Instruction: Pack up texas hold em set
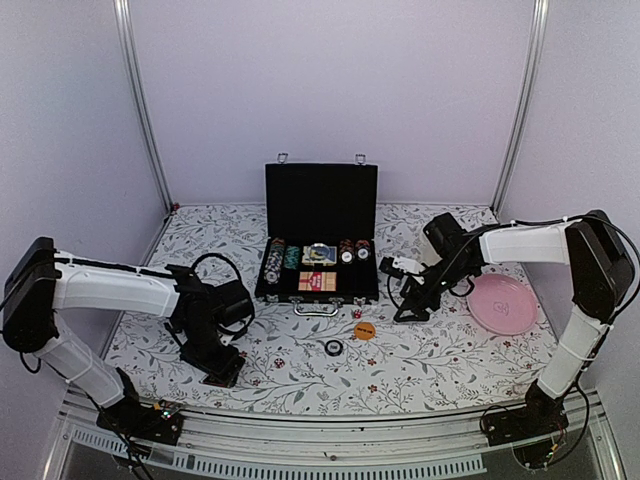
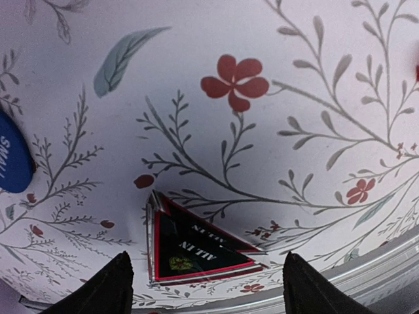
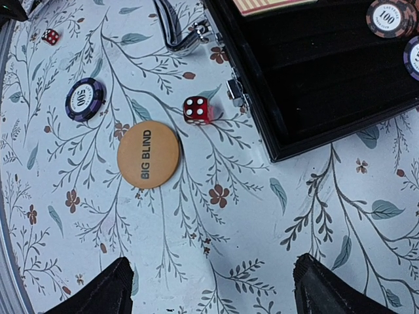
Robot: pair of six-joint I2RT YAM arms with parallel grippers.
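Note:
The black briefcase (image 1: 320, 205) of the texas hold em set stands open at the middle of the table, with striped chips (image 1: 275, 262) and card decks (image 1: 318, 281) in its base. In front of it lie a red die (image 3: 196, 109), an orange BIG BLIND button (image 3: 148, 154) and a purple chip (image 3: 85, 99); a second die (image 3: 50, 36) lies farther off. My left gripper (image 2: 206, 288) is open just above a black and red ALL IN triangle token (image 2: 196, 245) that lies between its fingers. My right gripper (image 3: 209, 288) hangs open over bare cloth beside the case's corner (image 3: 281, 154).
A pink plate (image 1: 503, 303) sits at the right, inside the bend of my right arm. A blue SMALL button (image 2: 10, 157) lies at the left edge of the left wrist view. The table's metal front edge (image 2: 366, 268) runs close to the triangle token. The case handle (image 3: 177, 33) sticks out toward the dice.

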